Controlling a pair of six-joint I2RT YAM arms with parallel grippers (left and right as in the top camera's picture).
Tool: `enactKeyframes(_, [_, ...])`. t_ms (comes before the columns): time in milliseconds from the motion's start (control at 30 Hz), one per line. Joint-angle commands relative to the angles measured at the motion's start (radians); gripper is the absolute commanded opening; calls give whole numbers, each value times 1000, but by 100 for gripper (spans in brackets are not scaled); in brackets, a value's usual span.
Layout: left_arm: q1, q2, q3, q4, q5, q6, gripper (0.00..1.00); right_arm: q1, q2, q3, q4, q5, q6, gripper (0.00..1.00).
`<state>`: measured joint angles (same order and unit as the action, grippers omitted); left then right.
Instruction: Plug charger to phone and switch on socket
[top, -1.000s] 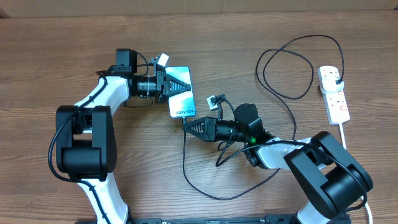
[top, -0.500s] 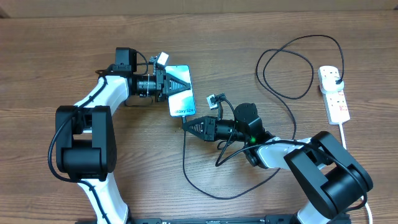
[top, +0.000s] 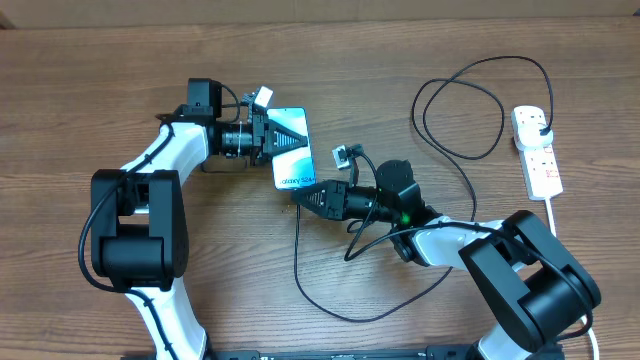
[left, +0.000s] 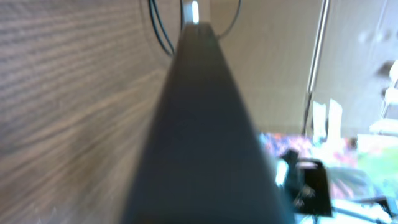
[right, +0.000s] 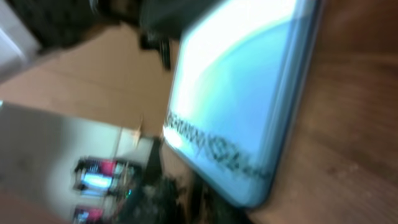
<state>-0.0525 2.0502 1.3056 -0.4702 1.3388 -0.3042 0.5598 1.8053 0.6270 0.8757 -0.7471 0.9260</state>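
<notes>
- Overhead: the phone (top: 295, 170) sits screen up, a little left of the centre of the table (top: 100, 60) and nearer the far edge than the near one.
- Overhead: the left gripper (top: 298, 140) reaches in from the left and is clamped tight on the phone's far half.
- Overhead: the right gripper (top: 300, 198) points its tip at the phone's near end, touching it or just beside it. I cannot tell whether its jaws are apart or together.
- Overhead: the charger (top: 296, 255) runs from under that tip toward the near edge, then sweeps right and loops up to its black plug. The plug sits in the far outlet of the socket (top: 545, 165), which lies along the right edge near the far right corner. The connector tip is hidden.
- Left wrist: a blurred dark strip runs up the middle, with wood grain to its left and a curve of black cable at the top.
- Right wrist: the phone fills the view, tilted, with its light blue screen and blurred text at the lower end. Wood shows on the right, and the fingers cannot be made out.
</notes>
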Motion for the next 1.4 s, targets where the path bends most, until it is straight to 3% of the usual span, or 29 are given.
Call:
enactKeyframes(0, [-34,0,-24,-31,68,19,4,-42,-28,70,27,128,-14,66])
enactKeyframes(100, [-34,0,-24,-30,68,19,4,-46,-31,70,26,76,-14,93])
enactKeyframes(167, [-34,0,-24,-30,68,19,4,-50,-31,70,27,44,-14,99])
enactKeyframes(367, [-34,0,-24,-30,68,19,4,-65,-33,70,-3,-108,-10,100])
enactKeyframes(567, [-34,0,-24,-30,68,19,4,-72,-34,66,-235,-162,-58,100])
enactKeyframes(700, [-34,0,-24,-30,67,19,4,-72,-35,66,-251,-254,-71,100])
enactKeyframes(867, [-34,0,-24,-29,64,19,4,-70,-43,66,-258,-357,-71,82])
enactKeyframes(967, [-34,0,-24,-29,64,19,4,-70,-43,66,-317,-357,-99,79])
enactKeyframes(1067, [-34,0,-24,-27,64,19,4,-69,-43,66,-370,-292,-137,62])
enactKeyframes(1267, [-34,0,-24,-27,64,19,4,-43,-43,66,-383,-256,-140,58])
enactKeyframes(1367, [-34,0,-24,-27,64,19,4,-27,-43,66,-384,-250,-150,47])
